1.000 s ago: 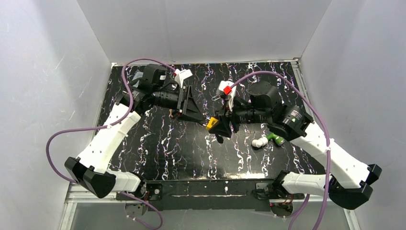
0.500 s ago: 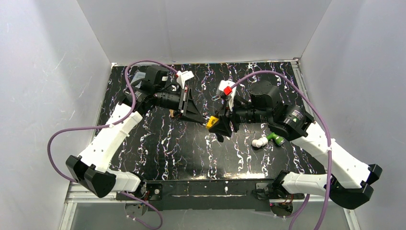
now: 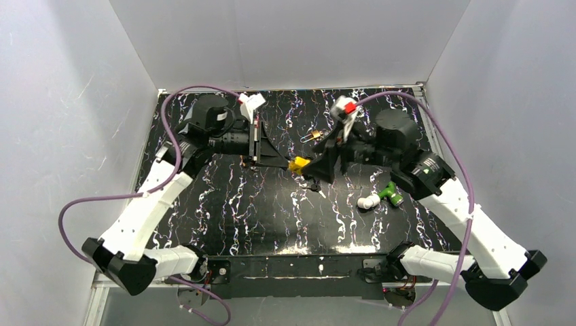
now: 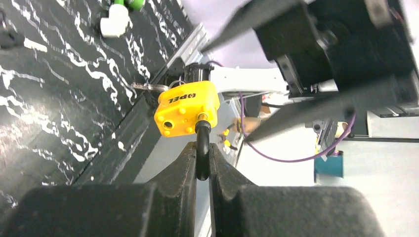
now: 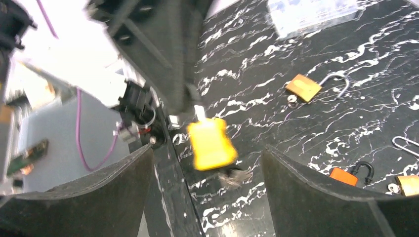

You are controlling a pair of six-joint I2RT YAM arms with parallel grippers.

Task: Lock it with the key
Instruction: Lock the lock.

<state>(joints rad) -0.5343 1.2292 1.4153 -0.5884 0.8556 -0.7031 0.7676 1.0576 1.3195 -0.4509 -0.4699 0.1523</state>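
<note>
A yellow padlock point(image 3: 297, 164) hangs above the middle of the table. My left gripper point(image 4: 200, 148) is shut on its black shackle point(image 4: 201, 140), with the yellow body point(image 4: 187, 107) just beyond the fingertips. A silver key point(image 4: 147, 87) sticks out of the lock's far side; in the right wrist view it is a blur point(image 5: 232, 177) under the lock point(image 5: 211, 143). My right gripper point(image 5: 207, 150) faces the lock from the right. It is open wide, with its fingers on either side of the lock and not touching it.
On the mat lie a brass padlock point(image 5: 303, 87) with a silver shackle, an orange padlock point(image 5: 344, 176) with a black shackle, and another brass one point(image 5: 407, 185). A white pipe fitting point(image 3: 369, 202) and a green object point(image 3: 390, 193) lie at the right. A clear bag point(image 5: 311, 12) lies at the back.
My left gripper has closed on the padlock's shackle. My right gripper has opened, let go of the lock and moved up a little.
</note>
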